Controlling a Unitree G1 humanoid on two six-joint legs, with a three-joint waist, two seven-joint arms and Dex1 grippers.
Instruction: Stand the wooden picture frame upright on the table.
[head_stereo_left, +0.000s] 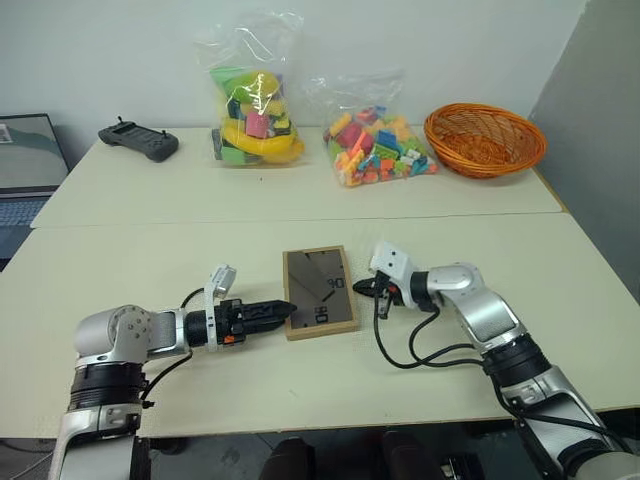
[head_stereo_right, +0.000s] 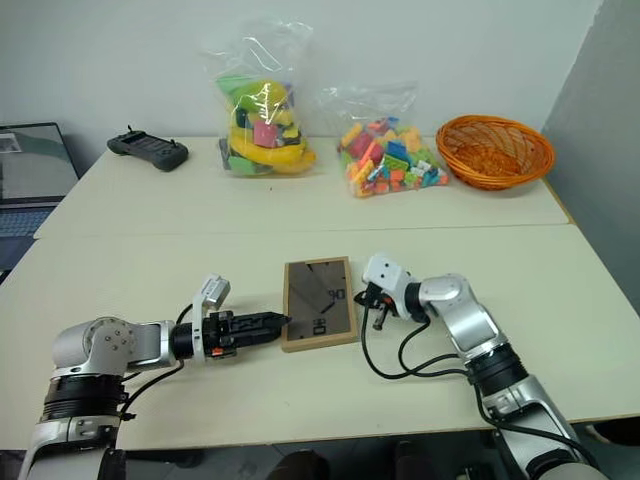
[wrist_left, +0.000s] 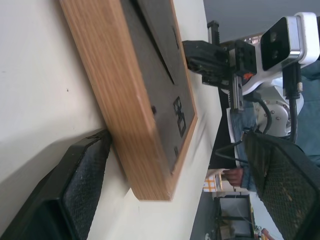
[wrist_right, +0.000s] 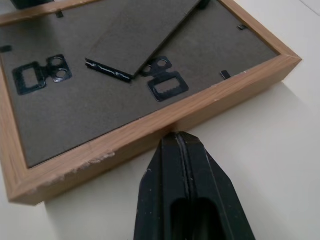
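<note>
Both grippers sit low in the head views, flanking the wooden picture frame (head_stereo_left: 320, 292), which lies flat, back panel up, at lower centre of the table (head_stereo_left: 300, 215), long axis running away from the camera. Left gripper (head_stereo_left: 281, 310) has its fingers (wrist_left: 75, 192) spread wide, one at the frame's near left corner, holding nothing. Right gripper (wrist_right: 184, 150) is pressed together, tip against the frame's right edge. Whether the fold-out stand (wrist_right: 137, 37) is raised is hard to tell.

Hidden and cut-off items
Small light-wood picture frame (head_stereo_left: 320, 292) lies back-up, its front picture hidden; grey laptop (head_stereo_left: 25, 165) cropped by the view's edge.
</note>
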